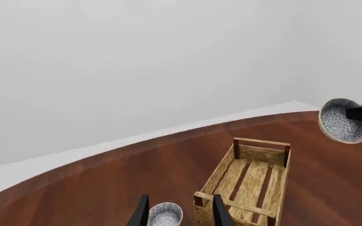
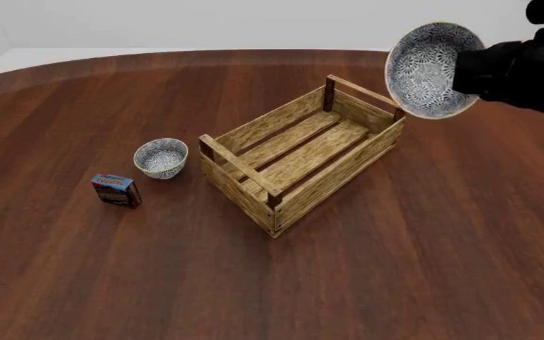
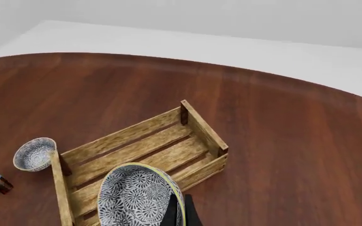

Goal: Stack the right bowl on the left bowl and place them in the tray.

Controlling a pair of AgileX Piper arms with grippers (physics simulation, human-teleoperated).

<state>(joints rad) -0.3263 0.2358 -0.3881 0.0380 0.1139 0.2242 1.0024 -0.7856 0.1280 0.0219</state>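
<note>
Black right gripper [image 2: 466,71], at the far right of the front view, is clamped on the rim of the right bowl [image 2: 429,69], which hangs tilted in the air with its patterned inside turned toward the near left. Its fingers [image 3: 179,213] pinch the bowl's rim in the right wrist view. Below and to the left of the bowl lies the tray [image 2: 300,152], set at an angle on the wooden table [image 2: 395,269]. The left bowl [image 2: 161,157] stands upright just left of the tray, with a small blue-and-red box [image 2: 116,190] near it. The left gripper [image 1: 178,212] is spread apart, holding nothing, with the left bowl seen between its fingers.
</note>
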